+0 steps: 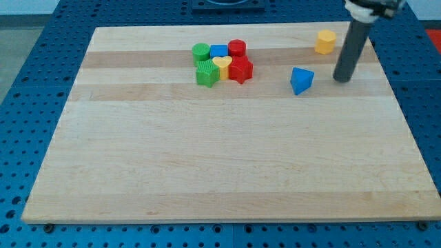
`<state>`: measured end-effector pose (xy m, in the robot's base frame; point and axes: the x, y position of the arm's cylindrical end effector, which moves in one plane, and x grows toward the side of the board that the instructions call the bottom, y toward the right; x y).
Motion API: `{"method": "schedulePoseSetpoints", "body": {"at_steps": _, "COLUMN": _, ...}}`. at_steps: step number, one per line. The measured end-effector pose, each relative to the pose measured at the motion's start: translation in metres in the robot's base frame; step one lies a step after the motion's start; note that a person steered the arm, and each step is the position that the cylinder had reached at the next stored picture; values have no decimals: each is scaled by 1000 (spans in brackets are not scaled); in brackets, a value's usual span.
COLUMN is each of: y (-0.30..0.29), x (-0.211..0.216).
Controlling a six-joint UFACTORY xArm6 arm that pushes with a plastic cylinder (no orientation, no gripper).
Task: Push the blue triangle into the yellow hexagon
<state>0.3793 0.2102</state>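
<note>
The blue triangle [301,80] lies on the wooden board [207,158] in the upper right part. The yellow hexagon [326,41] sits above it and a little to the right, near the board's top edge, with a clear gap between them. My tip [342,79] rests on the board to the right of the blue triangle, level with it and apart from it. The tip is below and slightly right of the yellow hexagon. The dark rod rises from the tip to the view's top right.
A tight cluster sits at the upper middle: a green cylinder [200,50], a blue cube [218,51], a red cylinder [237,48], a green star-like block [206,73], a yellow heart [222,65] and a red star-like block [240,69]. A blue perforated table surrounds the board.
</note>
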Motion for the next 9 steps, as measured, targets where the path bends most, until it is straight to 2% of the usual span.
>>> {"method": "schedulePoseSetpoints", "body": {"at_steps": 1, "y": -20, "x": 19}}
{"method": "schedulePoseSetpoints", "body": {"at_steps": 3, "y": -75, "x": 31}}
{"method": "schedulePoseSetpoints", "body": {"at_steps": 4, "y": -85, "x": 37}}
{"method": "schedulePoseSetpoints", "body": {"at_steps": 6, "y": -72, "x": -51}}
{"method": "schedulePoseSetpoints", "body": {"at_steps": 8, "y": -75, "x": -51}}
{"method": "schedulePoseSetpoints", "body": {"at_steps": 9, "y": -88, "x": -77}}
